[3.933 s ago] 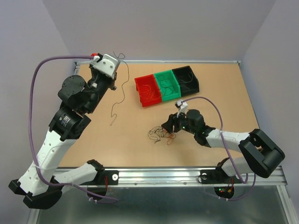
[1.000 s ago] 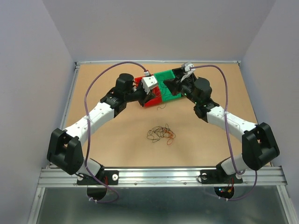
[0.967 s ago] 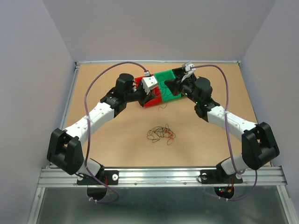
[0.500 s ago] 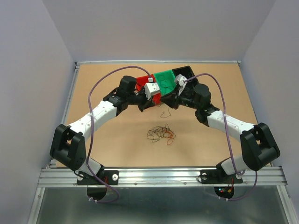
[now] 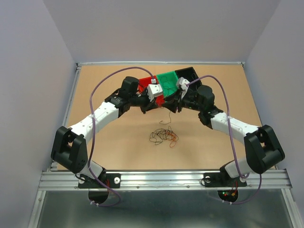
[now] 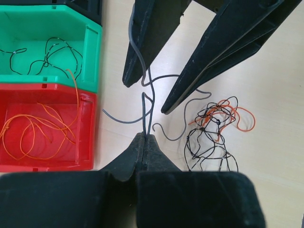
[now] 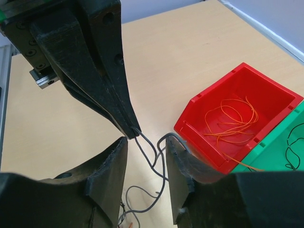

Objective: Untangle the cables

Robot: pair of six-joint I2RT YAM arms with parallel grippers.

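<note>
Our left hand (image 6: pixel 145 138) is pinched shut on one dark wire (image 6: pixel 144 109), which runs from its tips up between the parted fingers of our right hand (image 7: pixel 147 148); these have not yet closed on it. We judge this a two-handed straightening pull: close the right hand on the wire close to the left tips, then draw apart gently so the loose curls don't snag. The other cables (image 5: pixel 164 137) lie clumped on the table (image 5: pixel 118 142) near both hands, with the red bin (image 6: pixel 90 133) and green bin (image 6: pixel 92 52) just beside
</note>
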